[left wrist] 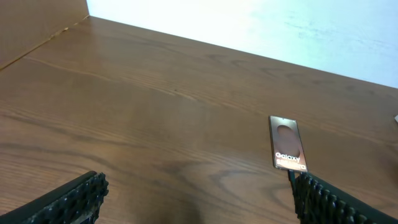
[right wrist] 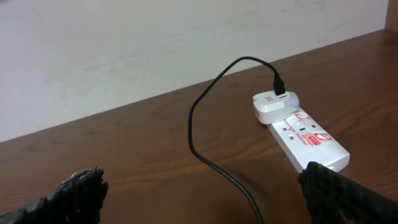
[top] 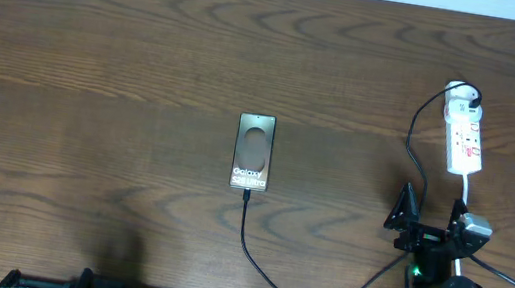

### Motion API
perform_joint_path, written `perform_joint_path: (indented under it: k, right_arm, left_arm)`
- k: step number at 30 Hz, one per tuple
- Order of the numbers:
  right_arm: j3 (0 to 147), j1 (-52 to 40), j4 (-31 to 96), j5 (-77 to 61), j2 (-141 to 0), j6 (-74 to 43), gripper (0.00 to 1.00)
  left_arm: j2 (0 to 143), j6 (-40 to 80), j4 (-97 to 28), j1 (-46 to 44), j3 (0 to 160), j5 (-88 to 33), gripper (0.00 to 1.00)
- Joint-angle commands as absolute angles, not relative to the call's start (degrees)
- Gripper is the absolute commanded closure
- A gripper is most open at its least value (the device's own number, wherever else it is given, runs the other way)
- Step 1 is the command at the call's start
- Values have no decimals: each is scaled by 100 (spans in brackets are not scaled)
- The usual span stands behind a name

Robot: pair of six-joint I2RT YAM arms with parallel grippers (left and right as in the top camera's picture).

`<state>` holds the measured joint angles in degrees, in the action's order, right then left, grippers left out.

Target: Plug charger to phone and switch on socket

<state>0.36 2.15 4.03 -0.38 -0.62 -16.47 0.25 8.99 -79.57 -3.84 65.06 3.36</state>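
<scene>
One thin charger (top: pixel 245 213) curls across grained table (top: pixel 97 61), seemingly entering slim phone (top: pixel 252 151).

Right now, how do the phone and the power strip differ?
The phone is brownish-gold; the power strip is white with red marks. The phone lies mid-table; the power strip sits at the right side. The cable meets the phone's near end but the power strip's far end, via a white adapter. Both lie flat on the table.
</scene>
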Motion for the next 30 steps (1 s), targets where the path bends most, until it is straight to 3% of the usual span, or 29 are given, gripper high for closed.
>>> perform_joint_path:
  k: [1, 19, 30]
  right_arm:
    - [32, 150, 432, -34, -27, -1562, 1]
    - [32, 150, 432, -36, -27, -1562, 1]
    - [32, 150, 429, -36, -27, -1559, 1]
  left_arm:
    - [19, 906, -7968, -360, 6512, 346, 2]
    - [19, 731, -7701, -368, 6370, 454, 2]
    - [14, 322, -4532, -360, 3505, 165, 2]
